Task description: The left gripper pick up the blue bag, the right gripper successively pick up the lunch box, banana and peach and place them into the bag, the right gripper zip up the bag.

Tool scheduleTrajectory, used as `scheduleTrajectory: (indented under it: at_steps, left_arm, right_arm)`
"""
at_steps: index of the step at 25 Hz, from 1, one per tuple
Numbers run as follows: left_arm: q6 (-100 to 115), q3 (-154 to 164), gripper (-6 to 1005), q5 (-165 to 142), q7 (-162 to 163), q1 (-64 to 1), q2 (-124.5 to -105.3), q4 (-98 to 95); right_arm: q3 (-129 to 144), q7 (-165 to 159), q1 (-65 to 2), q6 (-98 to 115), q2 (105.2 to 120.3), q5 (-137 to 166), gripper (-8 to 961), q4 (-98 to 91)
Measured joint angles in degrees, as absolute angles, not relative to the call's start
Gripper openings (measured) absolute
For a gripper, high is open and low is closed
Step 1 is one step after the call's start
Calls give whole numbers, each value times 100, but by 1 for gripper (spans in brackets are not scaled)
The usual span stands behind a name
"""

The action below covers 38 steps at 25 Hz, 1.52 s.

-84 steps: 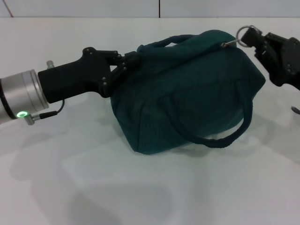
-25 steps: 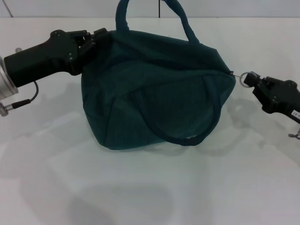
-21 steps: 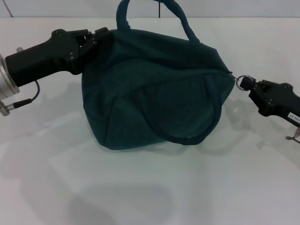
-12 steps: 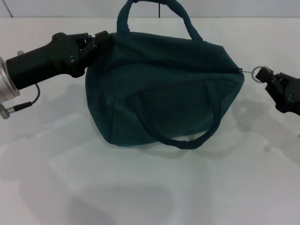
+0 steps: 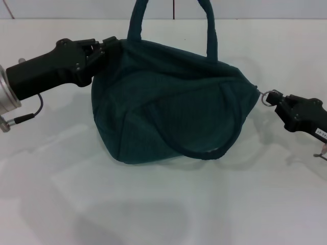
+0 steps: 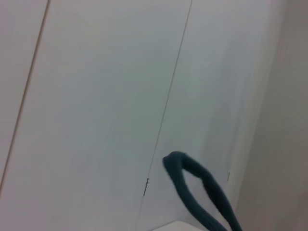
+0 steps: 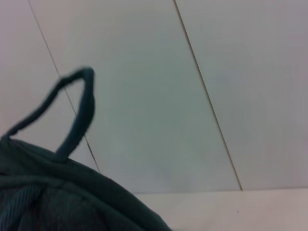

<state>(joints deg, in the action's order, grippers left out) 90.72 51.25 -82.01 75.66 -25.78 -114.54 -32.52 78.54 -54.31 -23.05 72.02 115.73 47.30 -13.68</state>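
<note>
While the blue bag (image 5: 173, 107) sits mid-frame on the white table (image 5: 163, 204) (one handle upright), you see the left gripper (image 5: 104, 46) at upper left clenched on its corner, and the right gripper (image 5: 278, 102) at right clenched on the zipper ring (image 5: 265, 97).

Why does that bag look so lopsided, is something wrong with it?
Nothing looks torn or spilled. The blue bag bulges and sags because it hangs stretched between the left gripper, clamped on its upper corner, and the right gripper, holding the zipper ring. One handle stands up, the other droops down the front.
</note>
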Motion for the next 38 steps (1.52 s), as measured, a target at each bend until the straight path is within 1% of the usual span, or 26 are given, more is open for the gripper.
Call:
scheduleTrajectory:
  at_steps: [11, 19, 24, 27, 31, 35, 38]
  left_arm:
    - [9082, 5128, 48, -8202, 7623, -2580, -11521, -3252]
    - [9124, 5117, 48, -8157, 8053, -2589, -11523, -3290]
    - [9343, 5112, 112, -7940, 8150, -2609, -11515, -3298]
    - [9457, 5070, 324, -7840, 8221, -2597, -11481, -3319]
    - [9556, 4994, 342, -7865, 8379, -2582, -11475, -3568]
    - [9558, 5029, 359, -8251, 8751, -2693, -11571, -4097]
    - [9550, 5032, 368, -8739, 9058, -3014, -11670, -4402]
  right_arm:
    - [8197, -5468, -2457, 6836, 11600, 4727, 10, -1334]
    - [8207, -5463, -2367, 7067, 11606, 4673, 10, -1335]
    - [8191, -5467, -2313, 7271, 11591, 4638, 11, -1336]
    - [8176, -5438, -2201, 7652, 11573, 4487, 11, -1358]
    - [8068, -5371, -2068, 8238, 11551, 4272, 11, -1385]
    - [8042, -5385, -2099, 8468, 11538, 4279, 11, -1360]
    - [8077, -5389, -2148, 8479, 11538, 4314, 11, -1351]
